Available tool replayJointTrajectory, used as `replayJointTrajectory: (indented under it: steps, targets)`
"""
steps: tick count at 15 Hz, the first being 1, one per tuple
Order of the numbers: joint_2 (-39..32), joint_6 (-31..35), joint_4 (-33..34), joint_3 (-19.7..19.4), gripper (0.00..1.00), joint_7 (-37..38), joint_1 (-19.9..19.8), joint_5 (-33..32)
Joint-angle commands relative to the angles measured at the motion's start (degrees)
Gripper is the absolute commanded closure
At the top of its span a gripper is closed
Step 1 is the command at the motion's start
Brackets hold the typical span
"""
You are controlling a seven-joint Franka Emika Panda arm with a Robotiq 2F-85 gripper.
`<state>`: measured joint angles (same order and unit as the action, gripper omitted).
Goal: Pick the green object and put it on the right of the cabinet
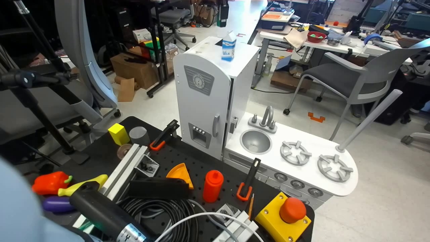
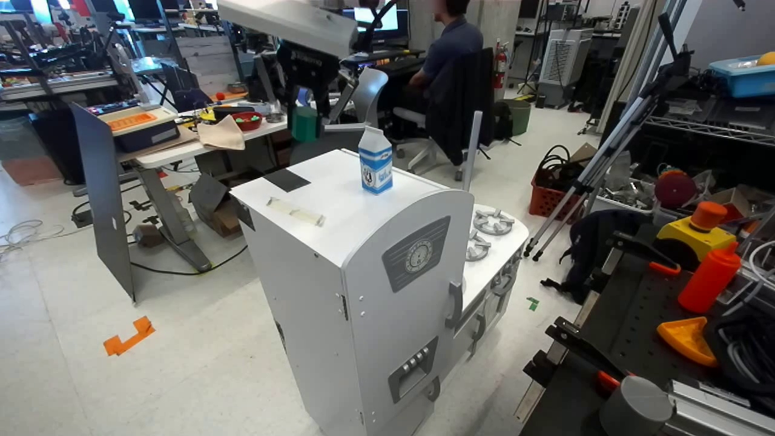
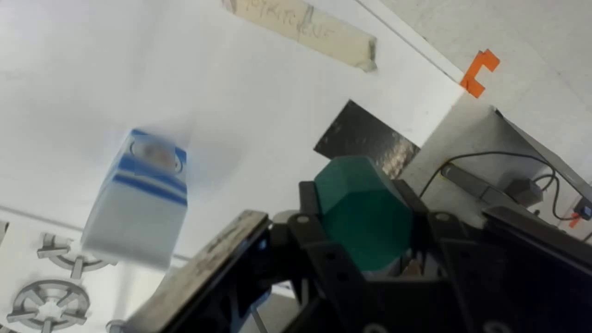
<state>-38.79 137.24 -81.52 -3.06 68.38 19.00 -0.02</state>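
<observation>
Gripper [image 3: 360,199]: clamped on the green faceted block [image 3: 365,222]
Block: held aloft between the fingers [image 3: 307,199], beyond the sink-end edge of the counter [image 1: 273,158]
Toy-kitchen cabinet [image 1: 201,109]: joined to that edge

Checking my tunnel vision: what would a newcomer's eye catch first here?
Probably the tall white cabinet, central in both exterior views, with a milk carton upright on top. Next, the green block gripped in the hand, right of centre in the wrist view. On the right of both exterior views, a red button tops a yellow box.
</observation>
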Motion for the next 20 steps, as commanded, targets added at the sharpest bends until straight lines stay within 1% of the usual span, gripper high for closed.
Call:
replayJointTrajectory:
  steps: [1, 6, 9, 11, 15, 20]
  targets:
    - [4.7, 0.7, -3.0, -1.3, 0.83, 1.3, -2.7, -0.2]
    - [2.2, -0.2, -1.0, -2.8, 0.83, 2.1, -7.9, 0.3]
    - [-1.1, -1.7, 0.6, -2.3, 0.83, 1.0, -10.1, 0.9]
    - [-3.6, -2.5, 1.8, -1.8, 0.83, 0.1, -10.6, 1.1]
    - [-8.9, -6.7, 6.5, 1.0, 0.83, -3.8, -11.4, 3.2]
    - [-14.2, -11.4, 14.7, 1.1, 0.83, -6.3, -10.2, 2.7]
